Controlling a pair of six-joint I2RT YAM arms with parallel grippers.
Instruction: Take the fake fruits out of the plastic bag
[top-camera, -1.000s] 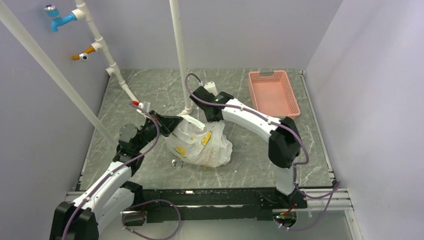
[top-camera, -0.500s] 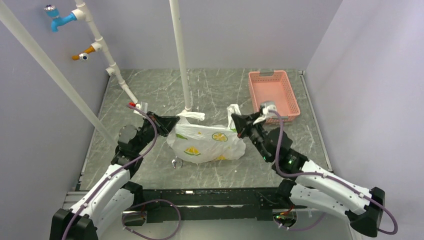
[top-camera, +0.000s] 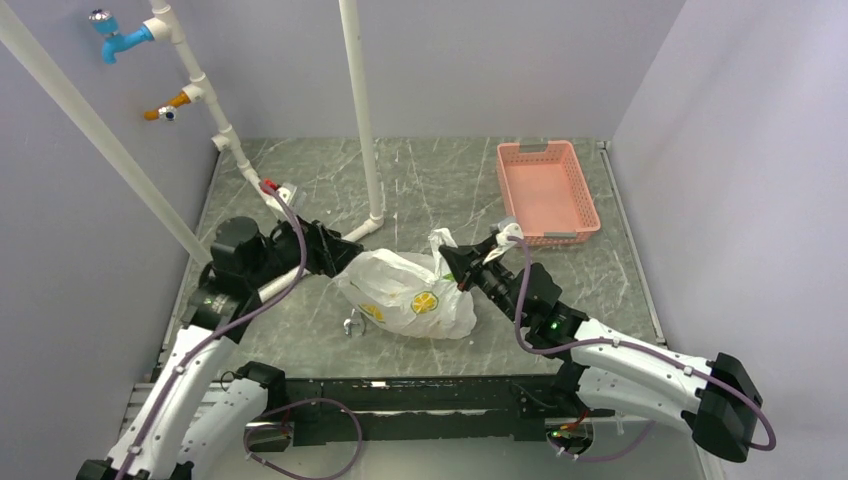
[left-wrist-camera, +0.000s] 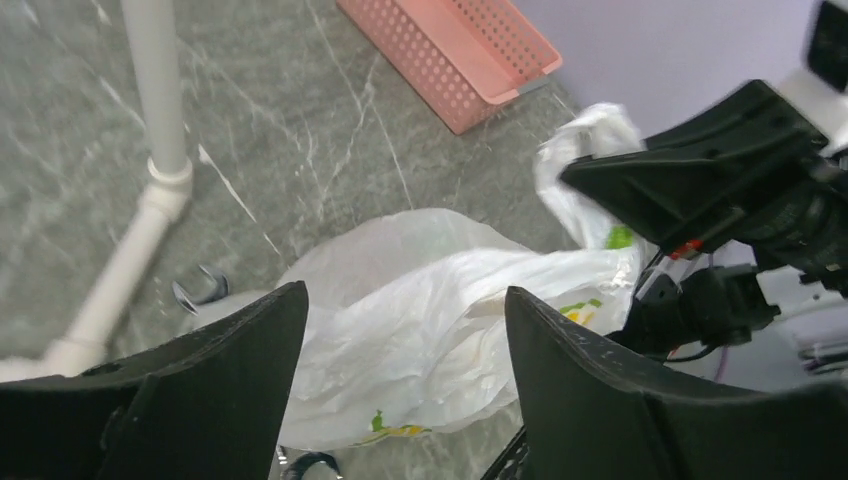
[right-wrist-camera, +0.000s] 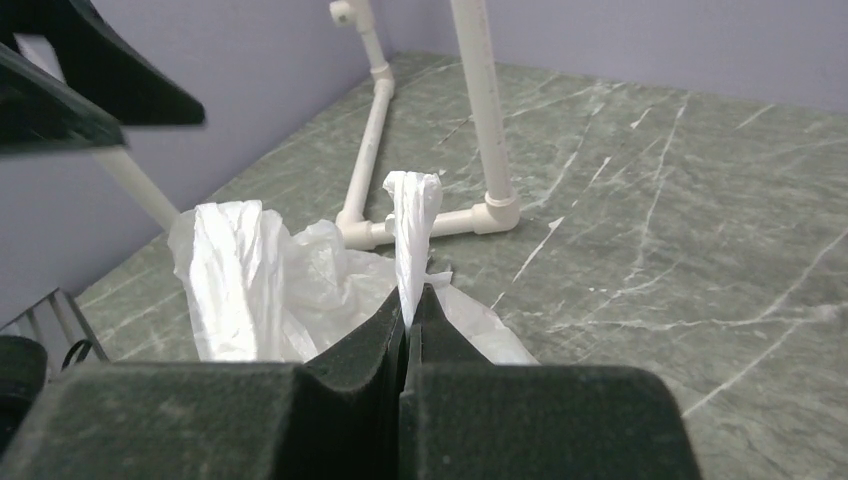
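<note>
- The left arm (top-camera: 185, 365) and the right arm (top-camera: 640, 362) are white tubes with chunky black joints.
- A thin purple cable (top-camera: 517, 300) runs along each arm and loops beside the black base rail (top-camera: 430, 410).
- A tiny green light (top-camera: 549, 324) glows on the right arm, up from the rail.
- The left end effector (left-wrist-camera: 400, 390) has two fat, dull black fingers (left-wrist-camera: 200, 400).
- The right end effector (right-wrist-camera: 410, 300) is black too, with pointy tips.

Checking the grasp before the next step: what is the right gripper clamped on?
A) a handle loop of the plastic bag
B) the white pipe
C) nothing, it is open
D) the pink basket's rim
A: the right wrist view shows the right gripper shut on a twisted handle loop of the plastic bag.
</note>
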